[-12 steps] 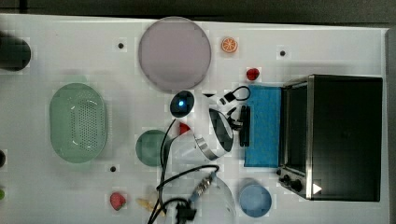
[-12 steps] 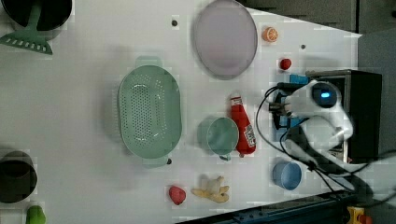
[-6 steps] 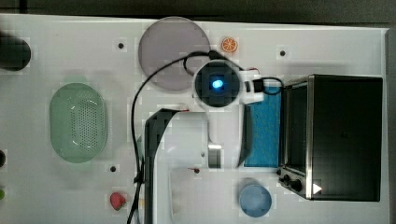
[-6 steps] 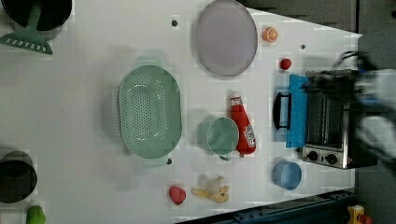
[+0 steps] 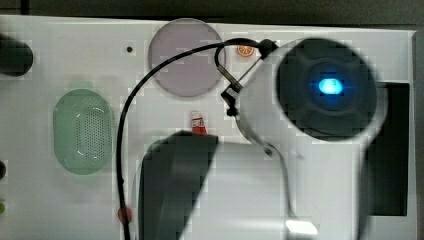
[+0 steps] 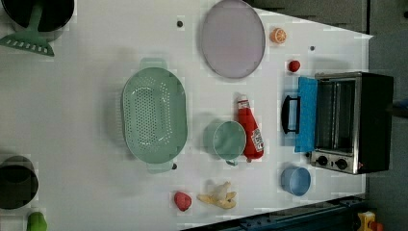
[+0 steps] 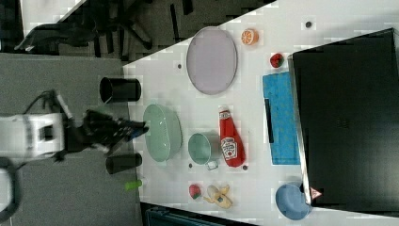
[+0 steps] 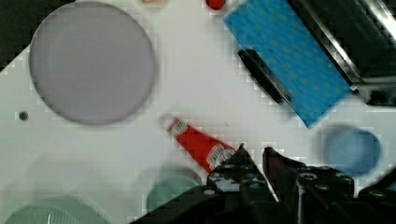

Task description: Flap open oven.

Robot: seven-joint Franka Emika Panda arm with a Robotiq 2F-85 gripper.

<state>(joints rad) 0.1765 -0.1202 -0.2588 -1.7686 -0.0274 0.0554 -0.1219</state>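
The oven (image 6: 356, 122) stands at the left view's right, a black box with a silver front and two knobs. Its blue door (image 6: 306, 114) lies flapped down flat on the white table, bar handle (image 6: 290, 114) outermost. The right view shows the black oven top (image 7: 348, 117) and the lowered door (image 7: 282, 117). My gripper (image 8: 254, 156) hangs high above the table, well clear of the door (image 8: 289, 60). Its fingertips (image 8: 240, 151) stand a narrow gap apart with nothing between them. In the top view my arm (image 5: 325, 90) looms large in front of the oven (image 5: 395, 150).
A ketchup bottle (image 6: 250, 127), a green cup (image 6: 225, 139) and a green colander (image 6: 154, 114) lie mid-table. A purple plate (image 6: 233, 38), an orange slice (image 6: 277, 35) and a red fruit (image 6: 294, 66) are nearby. A blue bowl (image 6: 295, 180) sits by the oven's knobs.
My arm has lifted away from the oven door and risen toward the top camera. It has left the left view. The door stays down.
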